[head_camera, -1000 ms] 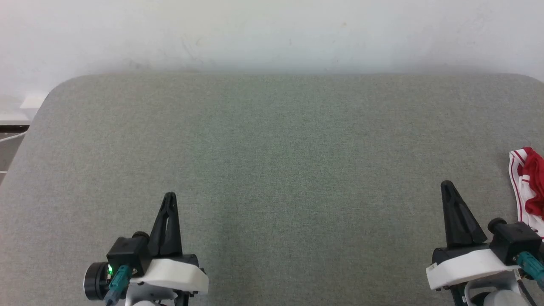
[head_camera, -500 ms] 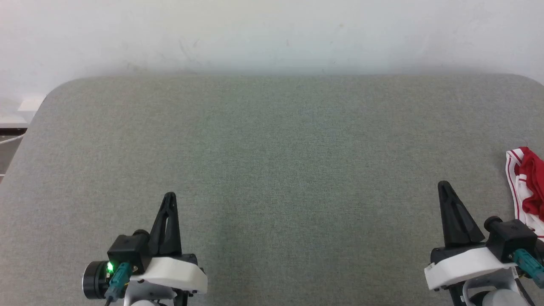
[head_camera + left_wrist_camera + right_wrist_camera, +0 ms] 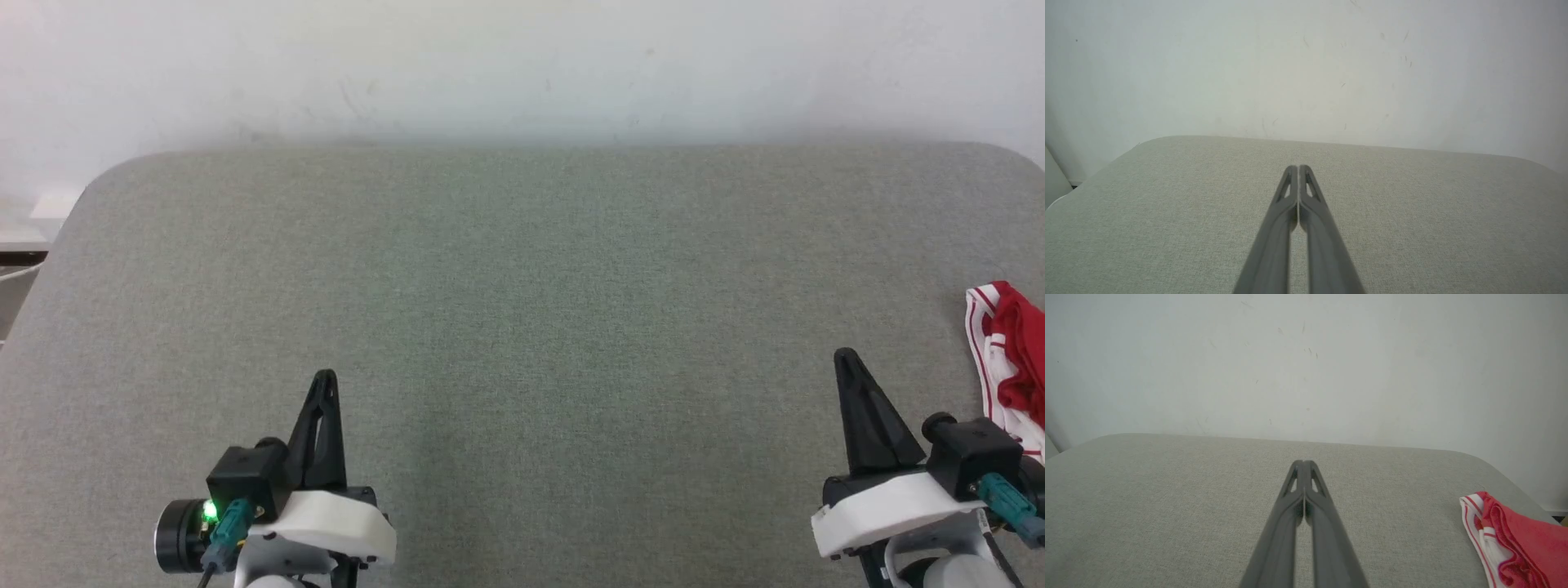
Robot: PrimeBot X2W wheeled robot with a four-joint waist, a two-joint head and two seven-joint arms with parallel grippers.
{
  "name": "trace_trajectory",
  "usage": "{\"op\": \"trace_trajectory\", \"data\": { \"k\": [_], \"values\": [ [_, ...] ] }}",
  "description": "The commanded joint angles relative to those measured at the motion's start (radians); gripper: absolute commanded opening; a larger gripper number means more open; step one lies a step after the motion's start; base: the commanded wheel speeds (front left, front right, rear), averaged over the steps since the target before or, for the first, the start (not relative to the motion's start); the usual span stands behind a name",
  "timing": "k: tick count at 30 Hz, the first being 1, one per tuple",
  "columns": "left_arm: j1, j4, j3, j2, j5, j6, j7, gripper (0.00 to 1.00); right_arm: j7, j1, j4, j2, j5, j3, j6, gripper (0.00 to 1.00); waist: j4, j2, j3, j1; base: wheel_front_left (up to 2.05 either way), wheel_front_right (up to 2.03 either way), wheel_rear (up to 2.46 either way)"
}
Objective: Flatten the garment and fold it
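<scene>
The red jersey (image 3: 1008, 359), with white red-striped trim, lies bunched at the right edge of the grey fabric-covered table (image 3: 522, 269), partly cut off by the head view's border. The right gripper (image 3: 846, 358) is over the table's near right part, near the jersey but not touching it, its fingers pressed together on nothing. The left gripper (image 3: 325, 377) is over the table's near left part, fingers likewise together and empty. A white wall (image 3: 522, 65) rises behind the table's far edge.

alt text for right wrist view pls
The right pincer, shut and empty, points across a grey fabric table toward a white wall. A bunched red and white garment lies on the table at the view's lower right.
</scene>
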Motion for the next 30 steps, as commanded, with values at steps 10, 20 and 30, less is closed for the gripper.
{"op": "trace_trajectory", "data": {
  "k": [10, 20, 30],
  "values": [
    [-0.001, -0.012, 0.013, 0.002, 0.024, -0.018, 0.026, 0.0, 0.028, -0.003, -0.013, 0.002, -0.018, 0.006, -0.001, 0.0, -0.006, 0.0, -0.003, 0.0, 0.0, 0.0, 0.0],
    [-0.001, -0.018, 0.018, 0.002, 0.036, -0.022, 0.045, 0.0, 0.046, -0.004, -0.019, 0.002, -0.026, 0.01, -0.001, 0.0, -0.01, 0.0, -0.006, 0.0, 0.0, 0.0, 0.0],
    [-0.001, -0.024, 0.024, 0.002, 0.049, -0.027, 0.066, 0.0, 0.067, -0.005, -0.025, 0.002, -0.034, 0.015, -0.001, 0.0, -0.015, 0.0, -0.009, 0.0, 0.0, 0.0, 0.0]
  ]
}}
